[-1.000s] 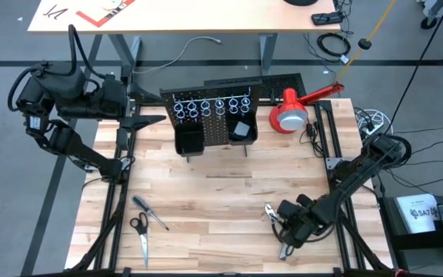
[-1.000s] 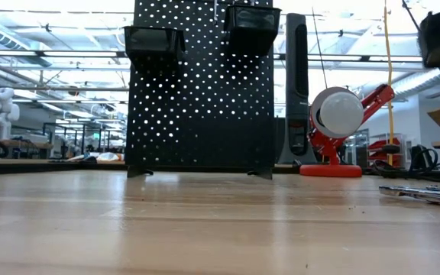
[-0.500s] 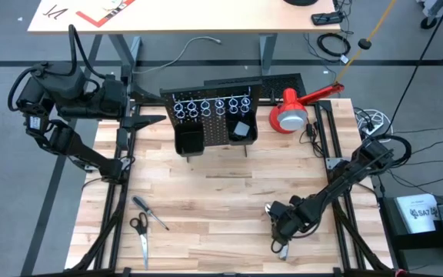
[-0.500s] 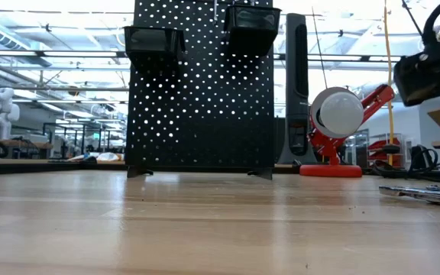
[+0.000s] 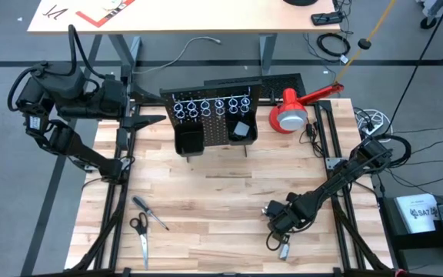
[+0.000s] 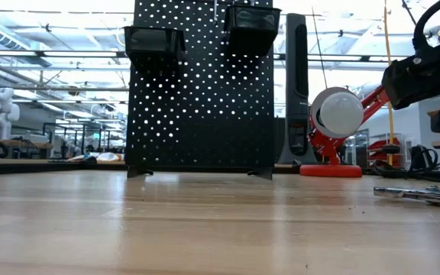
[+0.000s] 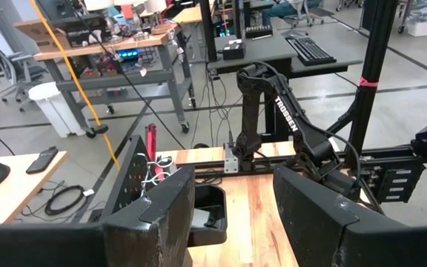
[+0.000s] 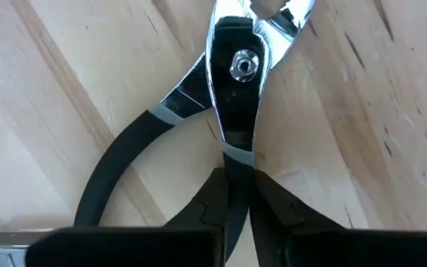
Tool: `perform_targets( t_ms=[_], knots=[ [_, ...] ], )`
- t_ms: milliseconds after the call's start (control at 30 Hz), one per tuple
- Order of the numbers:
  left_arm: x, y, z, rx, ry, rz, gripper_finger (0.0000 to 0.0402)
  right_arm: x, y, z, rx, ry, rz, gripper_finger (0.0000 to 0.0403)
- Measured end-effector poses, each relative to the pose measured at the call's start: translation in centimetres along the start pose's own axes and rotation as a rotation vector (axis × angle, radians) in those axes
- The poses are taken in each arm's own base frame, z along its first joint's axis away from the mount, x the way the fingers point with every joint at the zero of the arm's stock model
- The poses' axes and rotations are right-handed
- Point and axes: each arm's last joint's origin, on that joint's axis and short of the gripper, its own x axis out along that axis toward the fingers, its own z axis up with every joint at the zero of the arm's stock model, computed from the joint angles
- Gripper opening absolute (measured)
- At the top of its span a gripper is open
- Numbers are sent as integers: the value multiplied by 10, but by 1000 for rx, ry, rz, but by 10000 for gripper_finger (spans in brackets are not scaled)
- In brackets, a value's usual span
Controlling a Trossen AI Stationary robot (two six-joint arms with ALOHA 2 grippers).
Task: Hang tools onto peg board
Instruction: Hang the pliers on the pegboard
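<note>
One tool is being picked up: the right gripper pinches one handle of the pliers. Next, lift them toward the peg board. The left gripper waits, fingers apart.

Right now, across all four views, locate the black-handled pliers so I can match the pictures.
High view: pliers at the table's near right, under the right end effector.
Low view: a thin metal tool lies flat at far right, too edge-on to identify as the pliers.
Left wrist view: not visible.
Right wrist view: pliers fill the frame, one handle pinched between the fingers.
Shared landmark: peg board, also in the low view.
</note>
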Motion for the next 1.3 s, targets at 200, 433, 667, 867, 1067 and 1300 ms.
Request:
perform_targets(
  t_ms=[200, 433, 667, 867, 1067, 1300],
  knots=[
    [0, 0, 0, -1, 0, 0, 194, -8, 5, 3, -55, -18, -8, 24],
    [0, 0, 0, -1, -1, 0, 194, -32, 21, 23, -116, -202, -44, 24],
    [0, 0, 0, -2, -1, 1, 194, -63, 39, 43, -206, -395, -53, 24],
    [0, 0, 2, -5, -17, 7, 194, -107, 52, 71, -282, -650, -130, 24],
    [-1, 1, 7, -14, -71, 13, 194, -171, 56, 106, -319, -913, -255, 24],
    [-5, 2, 8, -17, -89, 15, 194, -238, 48, 147, -250, -1194, -355, 24]
  ],
)
